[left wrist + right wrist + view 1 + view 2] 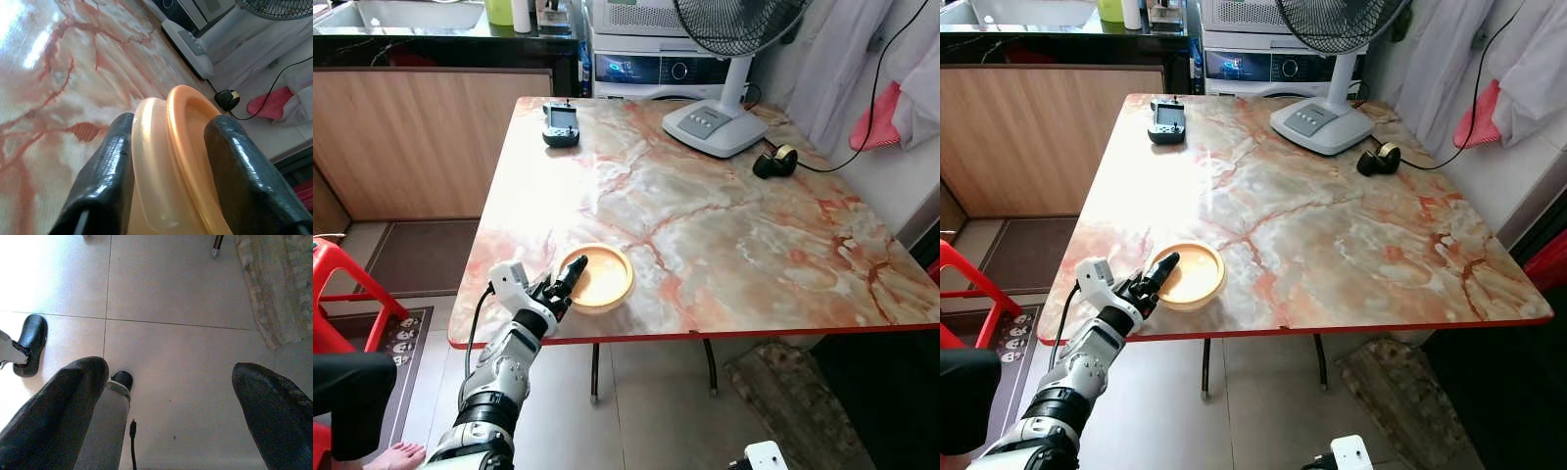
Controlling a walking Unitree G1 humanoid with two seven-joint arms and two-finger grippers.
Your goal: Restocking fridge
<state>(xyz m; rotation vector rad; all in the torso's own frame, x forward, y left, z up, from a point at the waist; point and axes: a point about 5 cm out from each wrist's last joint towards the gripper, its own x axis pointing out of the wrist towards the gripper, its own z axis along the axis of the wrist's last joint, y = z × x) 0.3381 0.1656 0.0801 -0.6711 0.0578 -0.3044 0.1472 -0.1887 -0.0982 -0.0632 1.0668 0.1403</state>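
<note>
A shallow orange bowl sits on the marble table, close to its front left edge. My left gripper reaches in from the front left and is shut on the bowl's near rim. In the left wrist view the two black fingers press either side of the bowl's wall. Low over the tiled floor, my right gripper hangs idle, open with nothing between its fingers.
A fan base, a black handheld controller and a tape roll stand at the table's far side. A red stool and a person's foot are at the left. A rug lies under the table's right.
</note>
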